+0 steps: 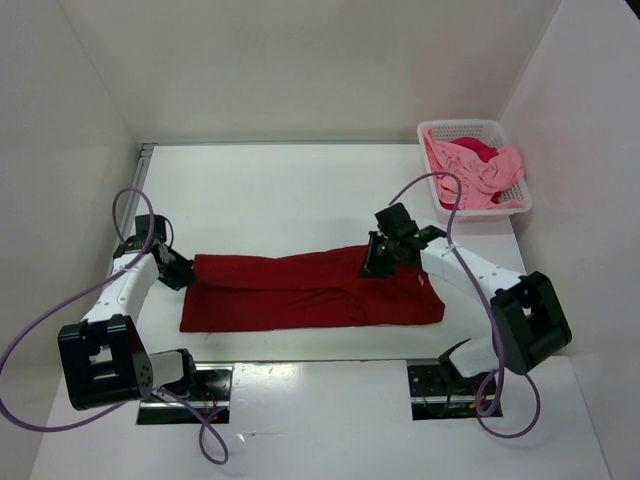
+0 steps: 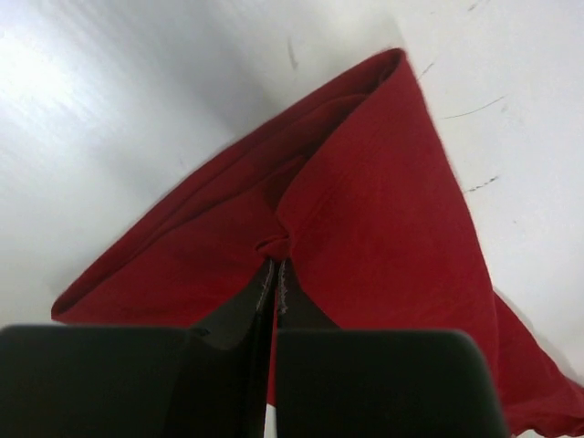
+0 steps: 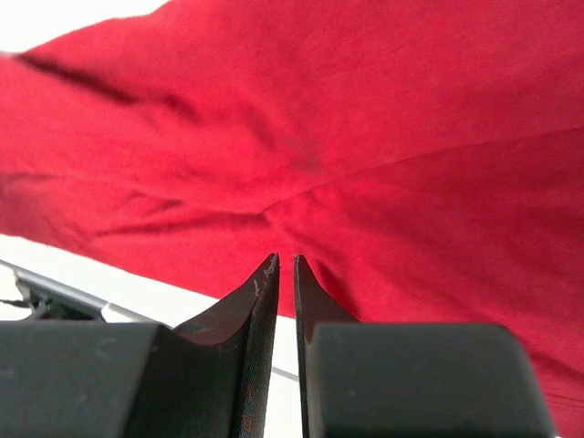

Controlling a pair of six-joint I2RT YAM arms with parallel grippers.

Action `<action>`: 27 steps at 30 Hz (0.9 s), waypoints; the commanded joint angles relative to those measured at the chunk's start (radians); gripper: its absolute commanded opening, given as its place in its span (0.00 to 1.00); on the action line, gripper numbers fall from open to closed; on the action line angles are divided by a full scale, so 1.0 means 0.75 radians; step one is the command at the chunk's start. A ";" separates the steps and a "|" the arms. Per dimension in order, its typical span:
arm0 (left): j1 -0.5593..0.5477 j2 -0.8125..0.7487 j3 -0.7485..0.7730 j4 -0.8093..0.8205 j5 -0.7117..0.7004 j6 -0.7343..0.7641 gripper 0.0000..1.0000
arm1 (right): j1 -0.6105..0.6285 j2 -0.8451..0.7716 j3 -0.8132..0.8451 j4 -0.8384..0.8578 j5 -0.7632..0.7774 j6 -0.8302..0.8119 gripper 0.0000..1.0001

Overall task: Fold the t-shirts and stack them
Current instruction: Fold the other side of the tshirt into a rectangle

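Left gripper (image 2: pixel 276 263) pinches the left end of the limp dark red cloth t-shirt (image 1: pixel 310 290) stretched mid-table; right gripper (image 3: pixel 284 262), nearly pressed together, hovers empty above it. Light, floppy: grip edges. Beyond, light pink t-shirt (image 1: pixel 500 170) and bright magenta-pink t-shirt (image 1: pixel 478 150) fill the white plastic mesh basket (image 1: pixel 460 125).

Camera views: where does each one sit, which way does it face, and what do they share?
Top external: fixed above and behind the arms, looking down on the table; both arms show, left claw on and right claw above the dark red shirt.
Left wrist: rides the left arm, looking past the left claw at the shirt's pinched fold.
Right wrist: rides the right arm, looking past the right claw onto red cloth.
Shared: all three see the dark red shirt; only the top view shows the basket.
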 commanded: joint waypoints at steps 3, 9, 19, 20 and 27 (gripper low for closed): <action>0.008 -0.005 0.032 -0.162 -0.047 -0.089 0.00 | -0.064 -0.046 0.017 0.001 0.066 -0.022 0.18; 0.008 0.036 0.085 -0.315 -0.120 -0.142 0.00 | -0.168 -0.060 0.029 -0.028 0.095 -0.034 0.18; 0.076 0.077 0.030 -0.164 -0.037 -0.126 0.27 | -0.365 0.032 0.178 -0.028 0.189 -0.077 0.26; 0.076 0.077 0.046 -0.164 -0.037 -0.110 0.28 | -0.377 0.046 0.178 -0.028 0.219 -0.091 0.26; 0.007 0.050 0.263 -0.069 0.024 0.007 0.28 | -0.545 0.160 0.227 -0.016 0.344 -0.157 0.39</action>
